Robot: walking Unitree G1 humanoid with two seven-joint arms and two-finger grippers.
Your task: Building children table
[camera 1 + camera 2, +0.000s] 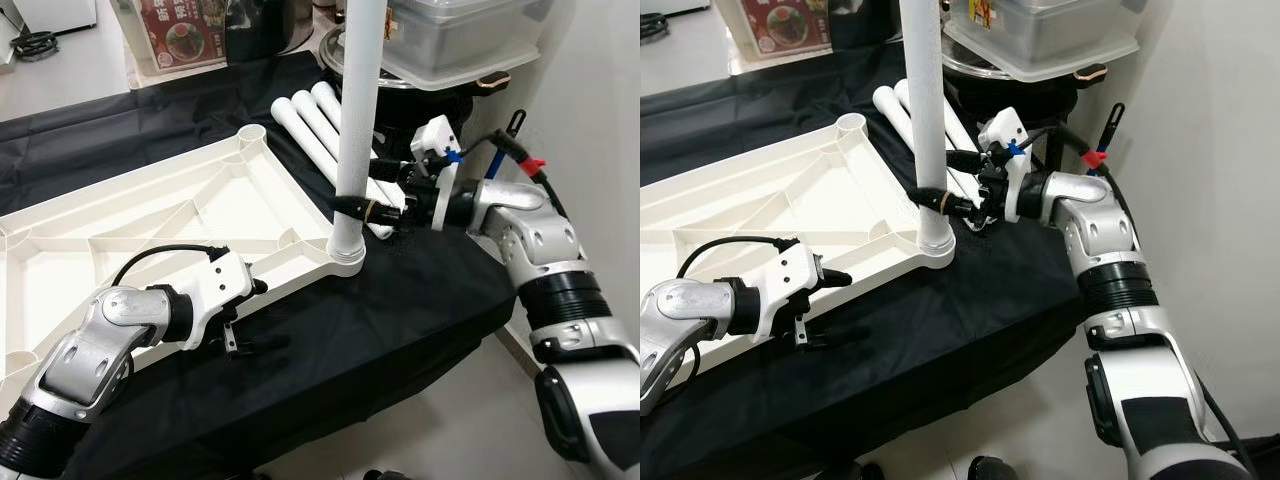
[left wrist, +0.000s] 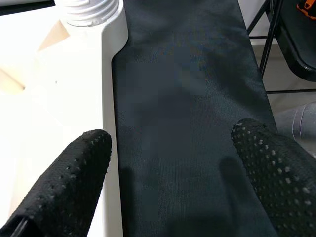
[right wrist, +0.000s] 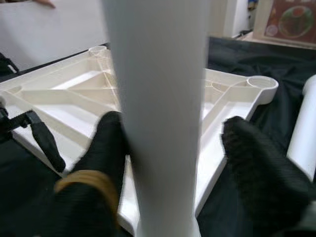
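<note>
1. Left eye view: the upturned white tabletop (image 1: 150, 215) lies on the black cloth (image 1: 400, 300), ribbed underside up.
2. One white leg (image 1: 352, 120) stands upright in the near corner socket (image 1: 347, 258); spare legs (image 1: 310, 125) lie just behind.
3. The right gripper (image 1: 368, 212) brackets the leg low down; one finger touches it, the other seems slightly clear, so the grip looks loose.
4. The left gripper (image 1: 232, 318), jaws apart and empty, hovers beside the tabletop's edge.
5. Risk: a half-seated leg could tip if released.
</note>
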